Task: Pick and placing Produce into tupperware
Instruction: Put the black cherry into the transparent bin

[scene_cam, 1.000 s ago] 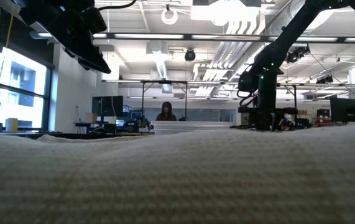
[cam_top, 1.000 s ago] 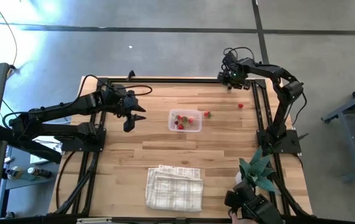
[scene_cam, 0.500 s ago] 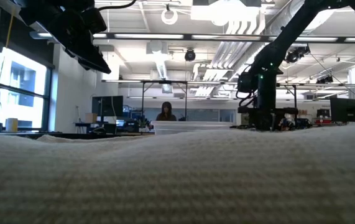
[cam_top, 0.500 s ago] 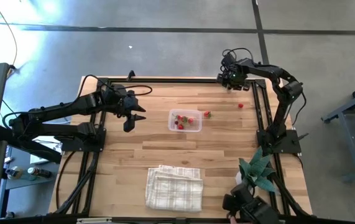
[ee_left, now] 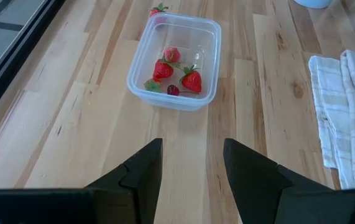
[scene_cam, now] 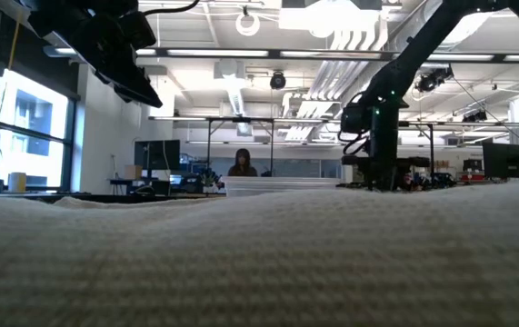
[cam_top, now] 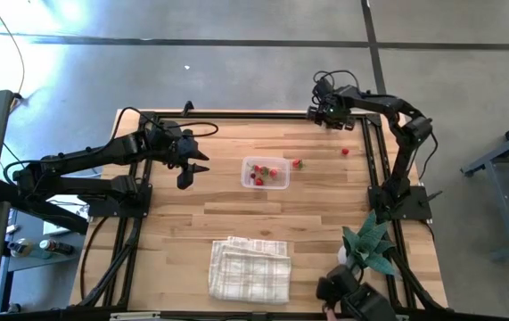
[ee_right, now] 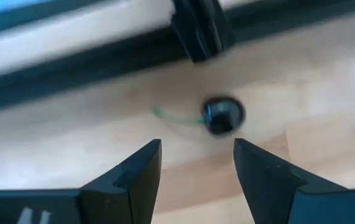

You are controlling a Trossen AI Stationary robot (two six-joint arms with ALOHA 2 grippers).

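1. High view: left gripper (cam_top: pixel 192 169) is hovering over bare wood, jaws spread, holding nothing, just left of the small clear rounded-corner plastic tupperware (cam_top: pixel 266 173).
2. Left wrist view is showing several tiny red strawberry-like produce pieces (ee_left: pixel 191 80) plus one dark one already lying inside the tupperware (ee_left: pixel 175 61); white checked folded cloth (ee_left: pixel 344 118) is lying well apart.
3. One red piece (cam_top: pixel 297 163) is sitting just outside the tupperware's right wall; another red piece (cam_top: pixel 345 152) is lying farther right.
4. Right gripper (cam_top: pixel 330 118) is working at the far right corner, jaws spread wide, empty, facing a small dark round cherry-like piece with a thin green stem (ee_right: pixel 222 115).
5. Likely step: grasping that dark piece. Doing it well means centring it between the fingers, coming down until they are nearly touching the wood, then closing gently because it may roll.
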